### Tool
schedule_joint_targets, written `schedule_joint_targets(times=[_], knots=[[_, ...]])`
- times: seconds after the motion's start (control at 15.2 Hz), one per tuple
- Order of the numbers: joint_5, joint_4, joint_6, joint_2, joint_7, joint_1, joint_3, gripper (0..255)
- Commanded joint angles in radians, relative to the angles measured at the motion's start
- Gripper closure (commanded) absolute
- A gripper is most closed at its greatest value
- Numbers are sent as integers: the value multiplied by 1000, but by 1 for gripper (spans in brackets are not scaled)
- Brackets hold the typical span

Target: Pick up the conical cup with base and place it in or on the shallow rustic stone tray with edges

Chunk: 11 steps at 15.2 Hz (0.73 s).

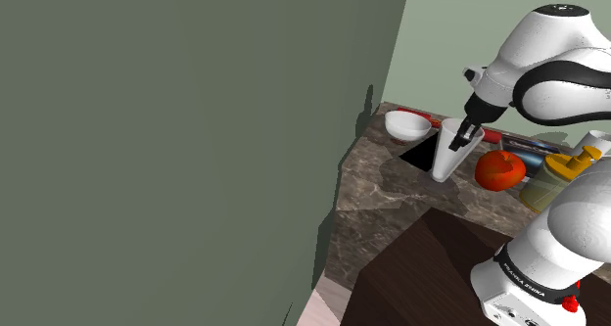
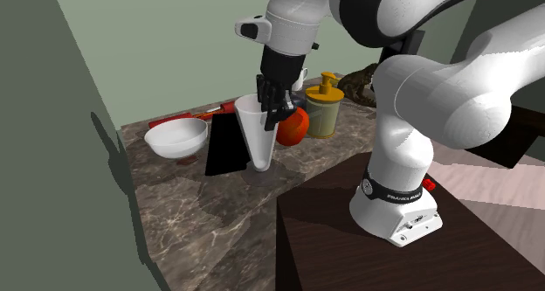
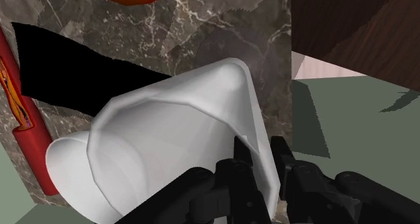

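Note:
A white conical cup (image 1: 448, 158) (image 2: 256, 136) stands narrow end down on the marble counter, upright, right beside a flat black tray (image 1: 423, 153) (image 2: 229, 145). My black gripper (image 1: 468, 133) (image 2: 278, 110) comes down onto the cup's rim on the side away from the tray. Seen from the wrist, the gripper (image 3: 259, 148) is shut on the cup (image 3: 175, 142), one finger inside the wall and one outside. The tray (image 3: 74, 78) lies just past the cup.
A white bowl (image 1: 407, 126) (image 2: 175, 137) sits by the tray's far side. A red round fruit (image 1: 500, 169) (image 2: 294, 128) and a yellow dispenser (image 1: 560, 177) (image 2: 323, 106) stand close behind the cup. A red stick (image 3: 27, 122) lies at the counter's back. A green wall (image 1: 176, 128) bounds the counter.

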Motion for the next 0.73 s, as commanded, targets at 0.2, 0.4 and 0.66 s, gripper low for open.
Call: schedule_joint_targets(times=[0.2,0.4,0.66], knots=[[8,22,-31,-9,-4,5,5,255],[20,59,-77,-18,-9,13,13,255],[35,110,-134,-25,-16,22,23,255]])
